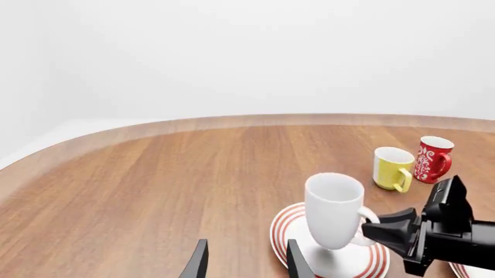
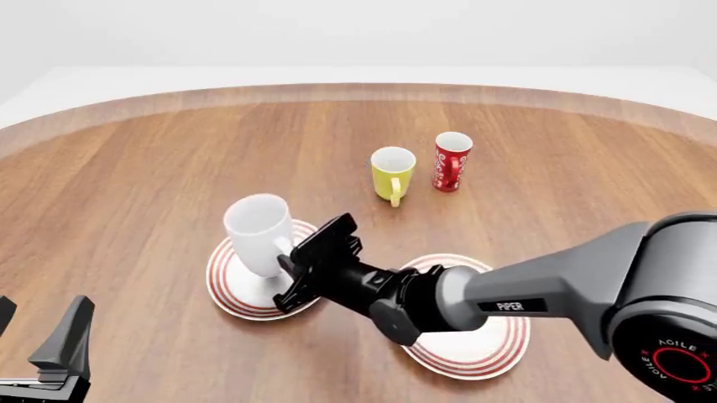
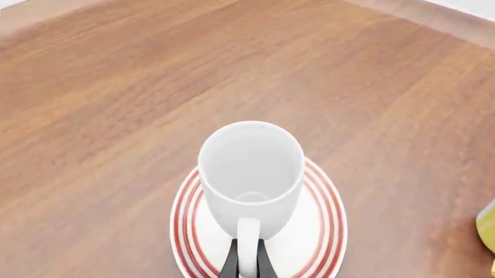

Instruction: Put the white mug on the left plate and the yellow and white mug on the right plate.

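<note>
Plain white mug [image 2: 259,232] (loop handle) upright.

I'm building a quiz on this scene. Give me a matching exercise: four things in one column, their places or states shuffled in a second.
1. white mug
2. yellow and white mug
3. right plate
4. left claw

a. holds no mug
b. open, holding nothing
c. just above the left plate, handle pinched by the right claw
d. on the bare table, beside the red cup

Pairs: 1-c, 2-d, 3-a, 4-b
</note>
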### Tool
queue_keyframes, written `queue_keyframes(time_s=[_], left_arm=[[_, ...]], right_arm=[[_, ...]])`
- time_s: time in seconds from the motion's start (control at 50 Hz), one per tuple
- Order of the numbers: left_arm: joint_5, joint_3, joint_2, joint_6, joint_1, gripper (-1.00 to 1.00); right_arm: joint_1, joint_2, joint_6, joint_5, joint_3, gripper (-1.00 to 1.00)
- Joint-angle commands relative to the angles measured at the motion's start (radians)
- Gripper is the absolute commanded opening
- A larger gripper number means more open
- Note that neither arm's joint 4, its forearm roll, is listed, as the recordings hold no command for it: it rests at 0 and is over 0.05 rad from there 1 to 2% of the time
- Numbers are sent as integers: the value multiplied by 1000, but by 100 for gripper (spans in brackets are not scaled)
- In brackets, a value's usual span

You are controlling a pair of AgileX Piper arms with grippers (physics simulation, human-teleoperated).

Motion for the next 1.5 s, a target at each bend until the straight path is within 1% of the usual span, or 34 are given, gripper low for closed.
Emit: queue_keyframes(time_s=[0.02, 0.54, 0.56, 1.04, 1.5], left_arm=[[0, 0, 0, 0, 0, 100], [0, 0, 0, 0, 0, 100], [0, 0, 0, 0, 0, 100], [0, 0, 0, 0, 0, 100], [0, 0, 0, 0, 0, 100]], right_arm=[[-1, 16, 8, -5, -7, -100], [-13, 15, 3, 3, -7, -100], [-14, 15, 2, 3, -6, 100], [-16, -14, 1, 12, 1, 100], [-27, -185, -13, 38, 72, 100]])
